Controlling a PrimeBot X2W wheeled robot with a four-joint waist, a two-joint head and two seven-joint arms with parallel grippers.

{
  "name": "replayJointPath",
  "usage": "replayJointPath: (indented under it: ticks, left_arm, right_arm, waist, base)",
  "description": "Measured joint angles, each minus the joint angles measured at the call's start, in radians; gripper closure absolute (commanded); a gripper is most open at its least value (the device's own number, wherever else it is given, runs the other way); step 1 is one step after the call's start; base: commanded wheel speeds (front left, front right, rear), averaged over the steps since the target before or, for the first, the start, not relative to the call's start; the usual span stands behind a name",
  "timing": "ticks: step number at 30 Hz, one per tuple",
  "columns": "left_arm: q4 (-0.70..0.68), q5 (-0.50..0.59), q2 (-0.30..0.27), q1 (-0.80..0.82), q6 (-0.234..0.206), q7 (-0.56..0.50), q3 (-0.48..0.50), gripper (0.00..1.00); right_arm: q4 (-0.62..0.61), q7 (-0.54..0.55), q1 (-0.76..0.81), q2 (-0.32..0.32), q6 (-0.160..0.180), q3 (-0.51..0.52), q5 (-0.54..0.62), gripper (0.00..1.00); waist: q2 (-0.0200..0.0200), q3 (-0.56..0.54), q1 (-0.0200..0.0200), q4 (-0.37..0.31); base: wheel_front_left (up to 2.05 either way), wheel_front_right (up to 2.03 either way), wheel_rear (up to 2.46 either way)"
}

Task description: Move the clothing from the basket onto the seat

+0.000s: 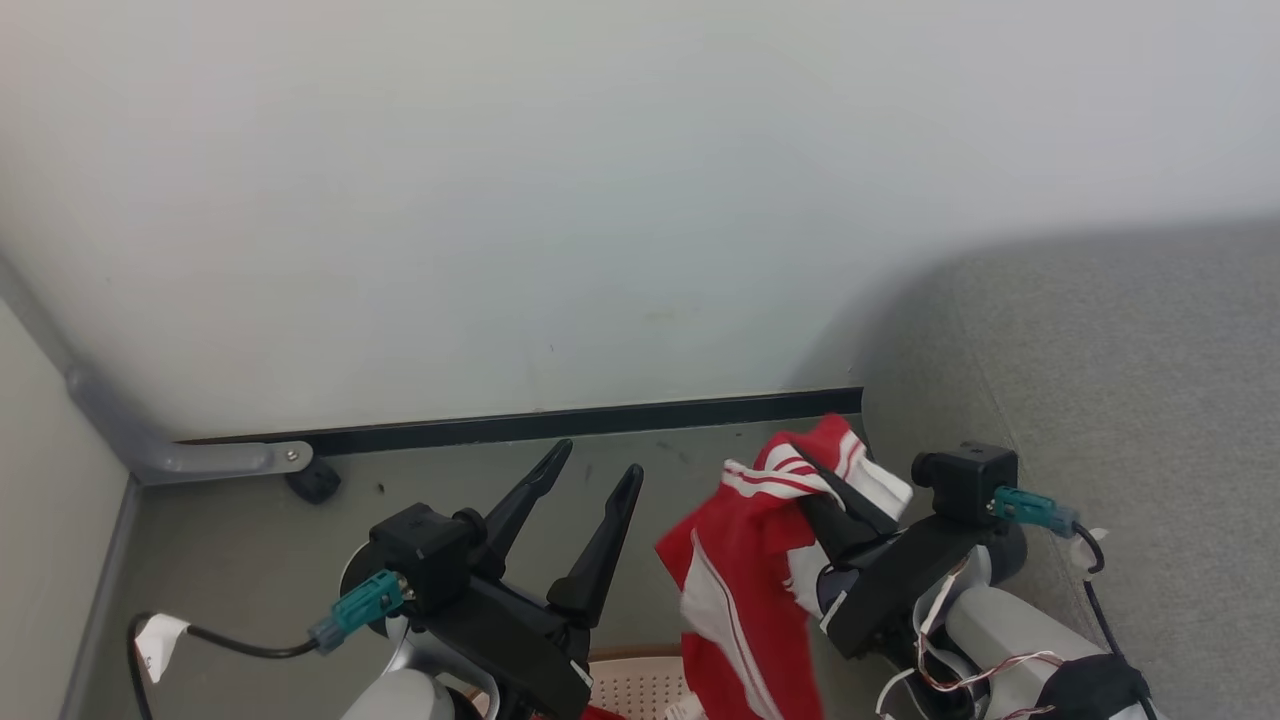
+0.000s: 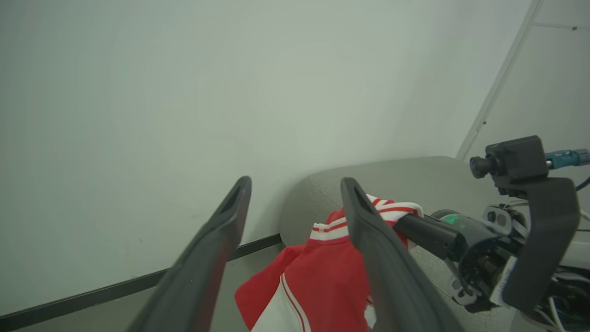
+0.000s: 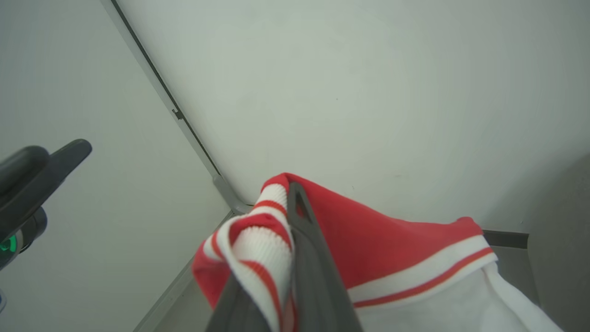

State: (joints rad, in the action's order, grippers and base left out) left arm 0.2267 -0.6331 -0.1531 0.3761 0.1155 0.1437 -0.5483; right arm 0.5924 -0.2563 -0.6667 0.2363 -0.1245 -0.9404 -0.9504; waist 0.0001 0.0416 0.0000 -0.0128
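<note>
Item: red-and-white clothing point(image 1: 740, 570) is being held clamped between the pressed-together fingers of the right gripper point(image 1: 815, 478), hanging over the basket point(image 1: 632, 655) rim, just beside the grey seat point(image 1: 1130, 380). Left gripper point(image 1: 600, 458) is being held with its fingers spread apart, near the clothing.

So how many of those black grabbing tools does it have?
2. The left tool is open and empty at lower left; the right tool, lower right, is shut on the red clothing beside the grey seat.
</note>
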Motion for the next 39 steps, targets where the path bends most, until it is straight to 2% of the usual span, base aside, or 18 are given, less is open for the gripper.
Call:
replayJointPath:
  ticks: [8,17,33,39]
  left_arm:
    - [-0.016,0.000,-0.018,-0.017,0.000,-0.001,-0.009,0.00]
    - [-0.027,0.002,-0.036,-0.030,0.008,-0.001,-0.021,0.00]
    - [-0.037,0.019,-0.044,-0.037,0.008,0.009,-0.054,0.00]
    - [-0.037,0.021,-0.042,-0.037,0.008,0.009,-0.065,0.00]
  right_arm:
    - [-0.046,0.000,0.029,0.040,0.000,0.093,0.026,1.00]
    - [-0.151,0.000,0.094,0.089,0.000,0.212,0.070,1.00]
    - [-0.410,0.000,0.196,0.173,0.001,0.414,0.149,1.00]
    - [-0.496,0.000,0.229,0.179,0.002,0.469,0.181,1.00]
  waist:
    - [0.0000,-0.002,0.0000,-0.063]
    - [0.0000,-0.004,0.0000,-0.156]
    - [0.0000,-0.006,0.0000,-0.343]
    - [0.0000,0.006,0.0000,-0.403]
  base:
    - [0.00,0.00,0.00]
    - [0.00,0.00,0.00]
    - [0.00,0.00,0.00]
    - [0.00,0.00,0.00]
